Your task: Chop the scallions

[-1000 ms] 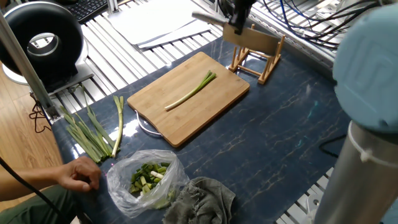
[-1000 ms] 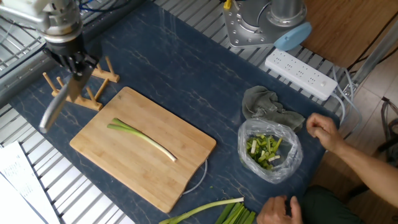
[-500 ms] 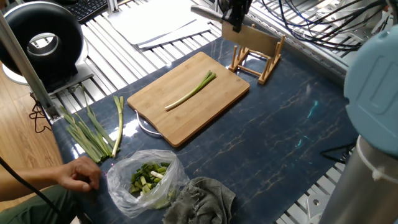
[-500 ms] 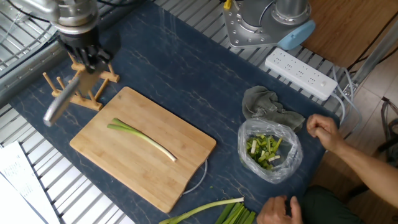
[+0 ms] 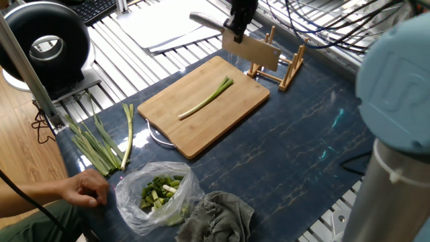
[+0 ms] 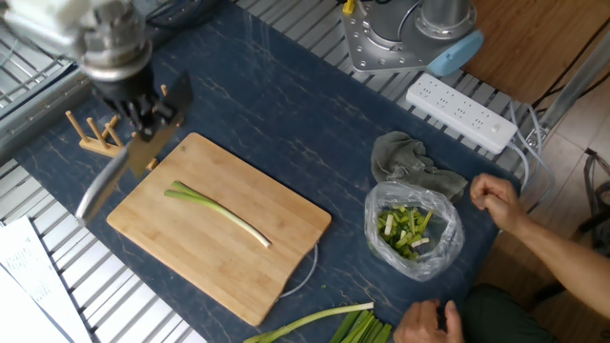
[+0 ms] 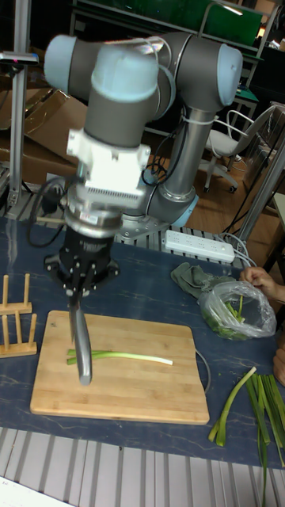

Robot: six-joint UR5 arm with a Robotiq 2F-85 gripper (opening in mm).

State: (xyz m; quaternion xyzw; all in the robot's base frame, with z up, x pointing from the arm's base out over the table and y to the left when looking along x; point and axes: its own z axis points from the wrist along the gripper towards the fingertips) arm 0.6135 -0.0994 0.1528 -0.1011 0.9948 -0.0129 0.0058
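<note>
One thin scallion (image 5: 205,99) (image 6: 214,211) (image 7: 127,357) lies whole on the wooden cutting board (image 5: 175,94) (image 6: 276,257) (image 7: 142,396), green end toward the rack. My gripper (image 5: 236,23) (image 6: 143,114) (image 7: 79,289) is shut on a knife (image 5: 250,48) (image 6: 105,186) (image 7: 81,352). It hangs over the board's rack-side edge, near the green end. The handle points out past the board's corner. In the tall fixed view the handle overlaps the green end; I cannot tell whether it touches.
A wooden rack (image 5: 282,64) (image 6: 95,133) stands beside the board. A bundle of uncut stalks (image 5: 101,141) (image 6: 334,324), a clear bag of chopped greens (image 5: 158,191) (image 6: 412,229), a grey cloth (image 5: 218,215) and a person's hand (image 5: 84,188) (image 6: 496,200) sit at the other end.
The gripper has carried the knife away from above the rack toward the cutting board, and slightly higher. The scallion and the person's hands have stayed put.
</note>
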